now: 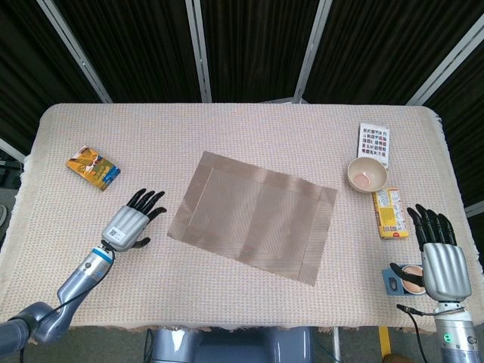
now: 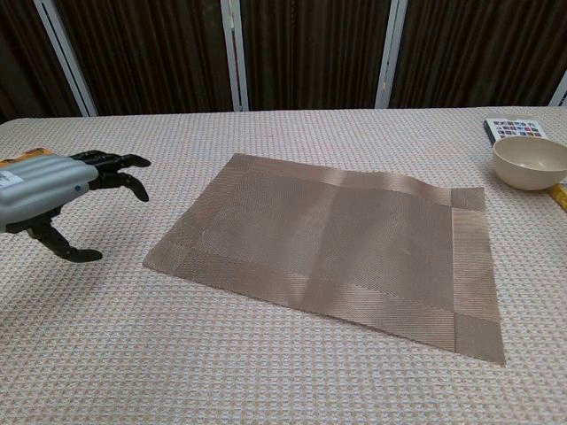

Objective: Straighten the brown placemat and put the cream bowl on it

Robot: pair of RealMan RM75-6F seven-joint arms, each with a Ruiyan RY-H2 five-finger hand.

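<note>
The brown placemat [image 1: 254, 227] lies askew in the middle of the surface [image 1: 227, 136], its long edges slanting down toward the right — one corner near the left hand [image 1: 130, 225]. That hand hovers just beside the mat's left edge, fingers spread and holding nothing. The cream bowl [image 1: 367, 175] sits upright well to the right of the mat, between a colour card [image 1: 374, 142] and a yellow packet [image 1: 389, 213]. The right hand [image 1: 441, 261] is low at the right edge, fingers apart and empty (a small round thing beside it is too unclear to name). A small blue-and-orange box [image 1: 93, 168] rests far left.
</note>
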